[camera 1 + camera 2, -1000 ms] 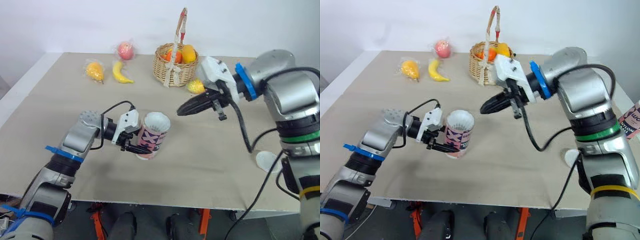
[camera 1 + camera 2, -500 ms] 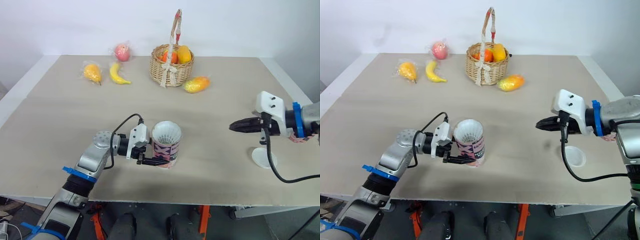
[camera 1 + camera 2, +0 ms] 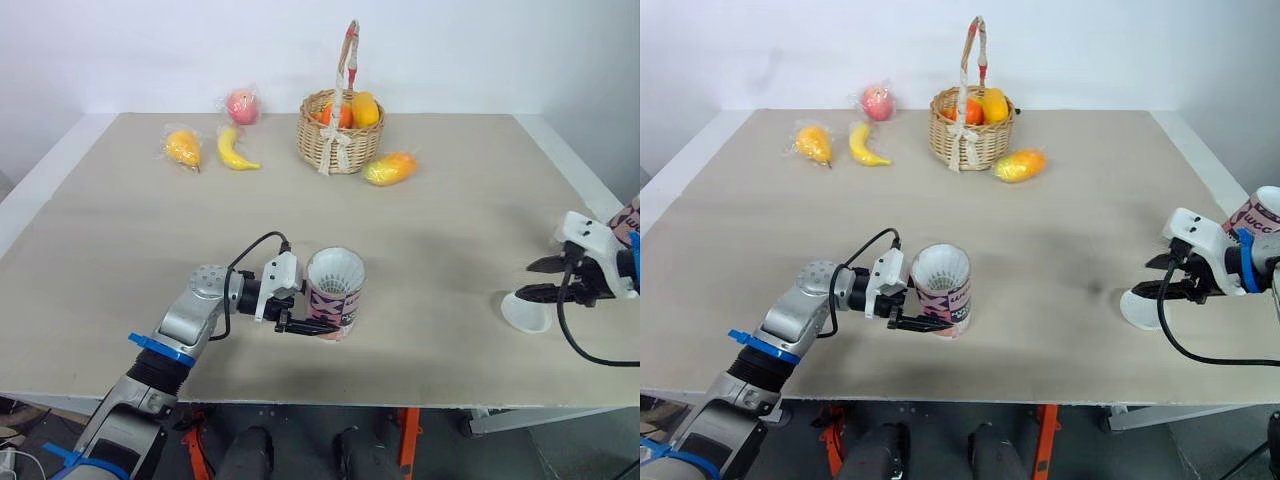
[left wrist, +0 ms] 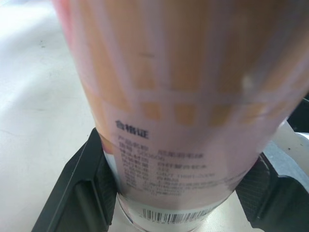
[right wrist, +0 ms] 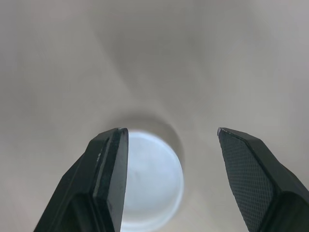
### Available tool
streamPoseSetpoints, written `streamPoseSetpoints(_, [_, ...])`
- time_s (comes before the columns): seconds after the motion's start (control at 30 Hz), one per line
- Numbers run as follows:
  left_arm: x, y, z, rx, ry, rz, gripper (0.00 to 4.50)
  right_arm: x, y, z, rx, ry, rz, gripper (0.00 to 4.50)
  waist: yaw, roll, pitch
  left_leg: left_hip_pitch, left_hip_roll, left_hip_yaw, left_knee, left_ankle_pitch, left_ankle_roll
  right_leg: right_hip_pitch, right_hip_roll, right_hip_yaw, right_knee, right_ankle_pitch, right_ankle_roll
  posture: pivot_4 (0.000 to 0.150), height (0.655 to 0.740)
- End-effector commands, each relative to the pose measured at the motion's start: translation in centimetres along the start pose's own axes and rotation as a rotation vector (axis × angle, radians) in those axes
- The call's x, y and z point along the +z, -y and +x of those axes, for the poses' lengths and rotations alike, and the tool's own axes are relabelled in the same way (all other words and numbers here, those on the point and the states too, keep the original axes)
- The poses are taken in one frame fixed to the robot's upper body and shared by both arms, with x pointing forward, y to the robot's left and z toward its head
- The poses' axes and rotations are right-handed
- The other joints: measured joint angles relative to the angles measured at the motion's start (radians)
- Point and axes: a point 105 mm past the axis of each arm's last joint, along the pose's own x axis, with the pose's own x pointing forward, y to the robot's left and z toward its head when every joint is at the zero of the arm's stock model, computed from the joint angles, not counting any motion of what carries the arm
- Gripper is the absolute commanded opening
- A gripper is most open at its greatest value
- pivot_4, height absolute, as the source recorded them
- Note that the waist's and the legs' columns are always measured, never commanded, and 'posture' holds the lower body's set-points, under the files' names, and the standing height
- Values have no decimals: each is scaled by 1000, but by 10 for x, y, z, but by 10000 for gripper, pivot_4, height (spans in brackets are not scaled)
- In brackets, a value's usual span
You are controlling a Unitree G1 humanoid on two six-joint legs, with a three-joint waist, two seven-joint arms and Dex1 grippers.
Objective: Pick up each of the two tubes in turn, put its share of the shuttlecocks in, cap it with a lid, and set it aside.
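A pink patterned tube [image 3: 333, 300] stands upright near the table's front, with white shuttlecock feathers [image 3: 334, 270] showing in its open top. My left gripper [image 3: 312, 318] is shut on the tube low down, and in the left wrist view its fingers [image 4: 87, 193] press both sides of the tube [image 4: 178, 96]. A round white lid [image 3: 522, 313] lies near the table's right front. My right gripper [image 3: 543, 279] hovers open just above the lid [image 5: 149, 186], nothing between its fingertips. A second pink tube [image 3: 1266, 214] peeks in at the right edge.
At the back of the table stand a wicker basket [image 3: 340, 140] of fruit, a mango [image 3: 390, 168], a banana [image 3: 237, 150], an apple [image 3: 240, 103] and a yellow pear [image 3: 184, 147]. The beige table's right edge [image 3: 590, 185] runs close to the lid.
My right arm has swung from above the tube out to the right and down over the lid, and its gripper has gone from shut to open. The left gripper keeps the tube.
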Motion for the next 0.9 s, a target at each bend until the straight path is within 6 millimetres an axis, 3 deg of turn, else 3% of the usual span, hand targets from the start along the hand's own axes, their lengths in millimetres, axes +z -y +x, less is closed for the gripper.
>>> streamPoseSetpoints(0.03, [3,3,0,-1,8,12,29317,-7,5,3,-4,-24,25,31933,-2,0,0,0,0,0,0,0,0,0,0,0,0,0,0,1500,7400])
streamPoseSetpoints(0.33, [3,2,-2,14,3,11,29317,-31,13,15,-38,-100,82,31933,-9,0,0,1,-2,5,0,0,0,0,0,8,0,4,0,1500,7400])
streamPoseSetpoints(0.5, [3,1,-4,17,-3,14,29317,-32,13,16,-22,-107,84,31933,-16,0,0,2,-2,6,0,0,0,1,1,12,-1,5,2,1500,7400])
streamPoseSetpoints(0.6, [4,0,-4,25,-4,21,29317,-31,11,13,0,-105,71,23230,-17,0,0,3,-2,7,0,0,0,2,1,14,-1,5,3,1500,7400])
streamPoseSetpoints(0.73, [2,0,-3,30,6,18,29317,-26,8,8,28,-97,55,3156,-18,0,0,3,-2,8,0,0,0,2,1,15,-1,5,3,1500,7400])
streamPoseSetpoints(0.77, [1,1,-2,30,7,15,29317,-24,7,7,37,-92,50,890,-18,0,0,3,-2,8,0,0,0,2,1,15,-1,5,3,1500,7400])
streamPoseSetpoints(0.9, [-1,1,-1,33,19,-8,29317,-13,5,4,53,-74,11,890,-18,0,0,3,-2,8,0,0,0,2,1,16,-1,5,4,1500,7400])
